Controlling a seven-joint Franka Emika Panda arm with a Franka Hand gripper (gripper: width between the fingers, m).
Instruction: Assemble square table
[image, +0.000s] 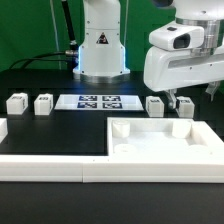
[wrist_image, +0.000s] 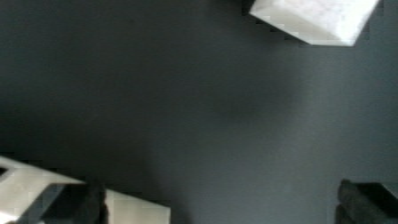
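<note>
You are viewing the gripper (image: 180, 98) hanging wide-jawed, empty, beside a leg (image: 155, 105) near the table (image: 50, 130) edge at the exterior view's right.

My white, rounded base (image: 100, 60) bears a dark triangle sticker (image: 101, 42), black cables (image: 66, 25) trail behind, and my bulky white wrist housing (image: 178, 60) ends in black fingertips (wrist_image: 370, 200).

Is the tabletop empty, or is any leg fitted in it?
No leg is fitted: the tabletop shows only white round pieces in its recess; the legs stand loose on the table beyond it.
</note>
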